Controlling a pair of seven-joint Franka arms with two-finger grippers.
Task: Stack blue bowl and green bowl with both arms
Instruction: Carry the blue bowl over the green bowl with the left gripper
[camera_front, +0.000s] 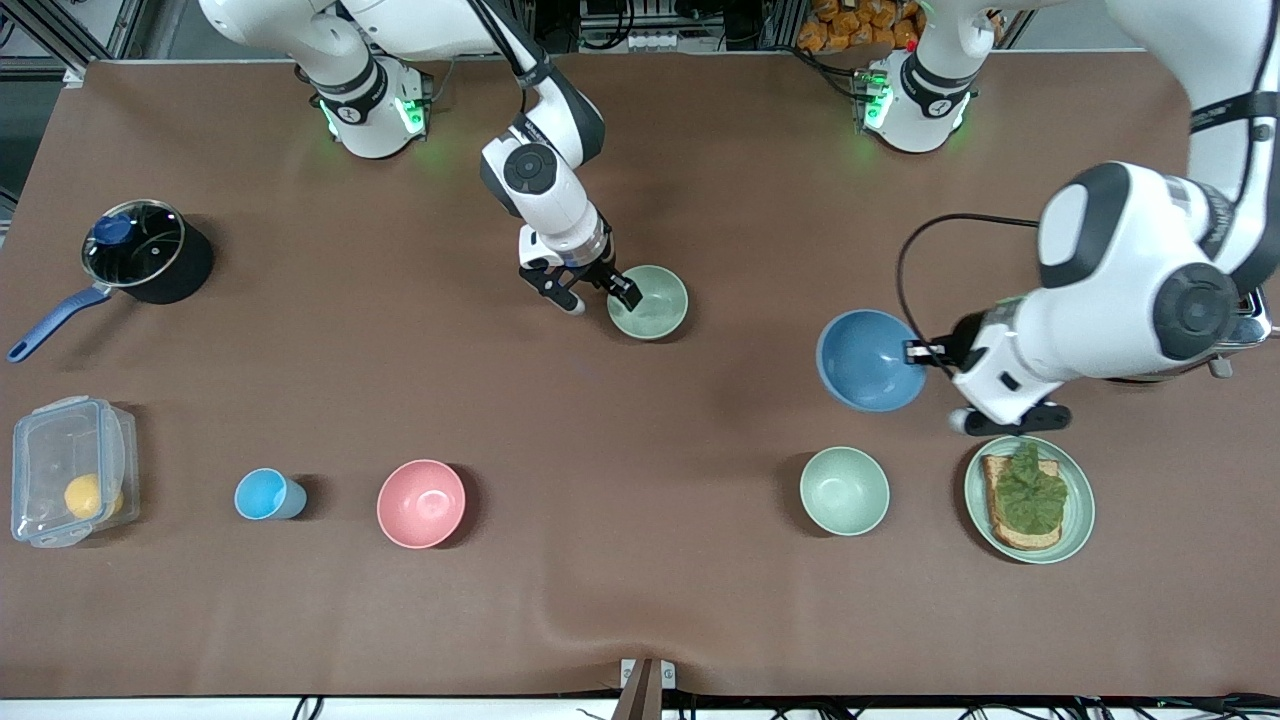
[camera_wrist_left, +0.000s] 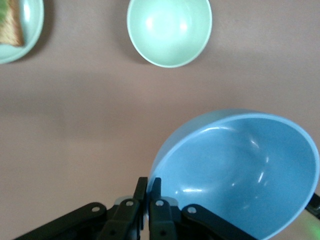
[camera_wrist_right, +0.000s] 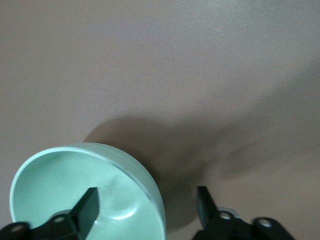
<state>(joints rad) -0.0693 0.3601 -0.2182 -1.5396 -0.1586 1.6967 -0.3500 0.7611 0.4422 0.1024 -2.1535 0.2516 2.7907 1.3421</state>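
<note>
The blue bowl (camera_front: 868, 360) is tilted and held by its rim in my left gripper (camera_front: 915, 352), which is shut on it toward the left arm's end of the table. In the left wrist view the blue bowl (camera_wrist_left: 240, 170) fills the space beside the shut left gripper (camera_wrist_left: 149, 187). A green bowl (camera_front: 648, 302) sits on the table nearer the robots' bases. My right gripper (camera_front: 603, 297) is open and straddles its rim, one finger inside the bowl and one outside. The right wrist view shows this green bowl (camera_wrist_right: 60, 185) and the open right gripper (camera_wrist_right: 147, 202).
A second green bowl (camera_front: 844, 490) (camera_wrist_left: 169, 30) stands nearer the front camera than the blue bowl, beside a pale-green plate (camera_front: 1078, 520) (camera_wrist_left: 35, 25) with toast. A pink bowl (camera_front: 421, 503), light-blue cup (camera_front: 265, 494), clear container (camera_front: 70, 470) and lidded pot (camera_front: 140, 250) lie toward the right arm's end.
</note>
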